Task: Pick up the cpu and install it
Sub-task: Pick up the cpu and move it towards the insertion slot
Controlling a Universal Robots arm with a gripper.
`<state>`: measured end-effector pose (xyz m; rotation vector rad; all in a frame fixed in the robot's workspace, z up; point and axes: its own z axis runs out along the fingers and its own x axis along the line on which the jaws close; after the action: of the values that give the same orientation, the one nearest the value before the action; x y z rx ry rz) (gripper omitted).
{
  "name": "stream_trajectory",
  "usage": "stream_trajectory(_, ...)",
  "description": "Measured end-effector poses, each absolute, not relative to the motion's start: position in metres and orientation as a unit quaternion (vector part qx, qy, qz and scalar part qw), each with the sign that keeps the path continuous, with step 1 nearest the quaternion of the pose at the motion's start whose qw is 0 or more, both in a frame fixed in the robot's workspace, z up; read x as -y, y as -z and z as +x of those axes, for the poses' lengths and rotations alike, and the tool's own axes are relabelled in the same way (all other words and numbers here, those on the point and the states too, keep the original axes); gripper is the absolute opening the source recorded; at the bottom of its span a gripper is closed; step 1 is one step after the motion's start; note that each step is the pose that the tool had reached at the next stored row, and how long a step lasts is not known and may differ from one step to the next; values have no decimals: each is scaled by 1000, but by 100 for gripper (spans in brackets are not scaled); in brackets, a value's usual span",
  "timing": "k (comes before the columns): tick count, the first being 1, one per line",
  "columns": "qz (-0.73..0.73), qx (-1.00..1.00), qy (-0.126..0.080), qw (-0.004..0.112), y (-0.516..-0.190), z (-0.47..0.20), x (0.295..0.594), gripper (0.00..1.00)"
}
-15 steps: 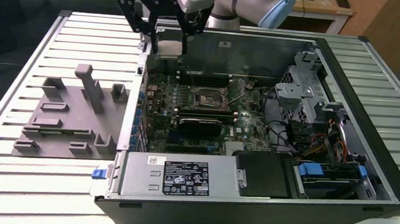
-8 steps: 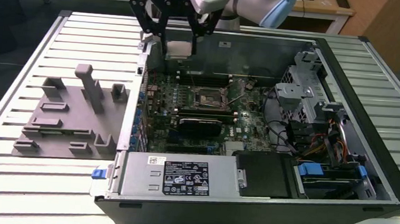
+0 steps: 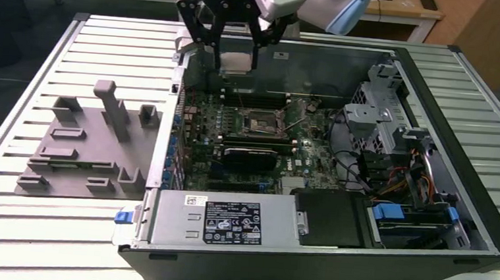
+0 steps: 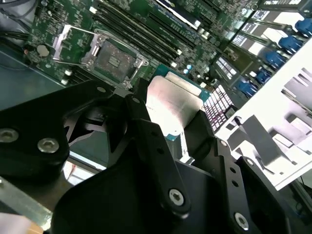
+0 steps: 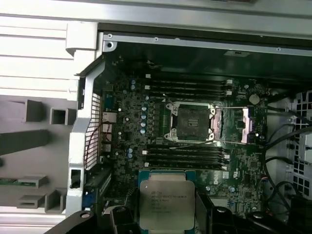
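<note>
Since the slatted table [image 3: 14, 229] carries everything, I start there: the computer case [image 3: 329, 268] lies on its side on it with the open face upward, which gives the arm a straight way down to the boards inside. Beside the case, toward the exterior view's left, sits the grey fixture [image 3: 82, 148] with its slots and posts, and I judge it to be where parts wait. Within the case the green motherboard [image 3: 203, 127] lies flat. Near its middle the socket [image 5: 191, 122] shows a dark bare square with its retaining frame swung aside, so it looks ready to receive a chip. The gripper [image 3: 236, 65] hangs above the far part of the case, well clear of the board, its fingers closed on two opposite edges of the cpu [image 5: 162, 202]. Holding it by the edges leaves the shiny top turned toward the wrist cameras and the underside free, which I judge a seat in the socket requires. In the first wrist view the cpu is apart from the socket, so I take the chip as carried but not installed.
</note>
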<state>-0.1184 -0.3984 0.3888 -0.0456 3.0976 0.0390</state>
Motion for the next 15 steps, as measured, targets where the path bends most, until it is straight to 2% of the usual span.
stream_trajectory(15,-15,-1000,-13,22,-379,-91,398,55)
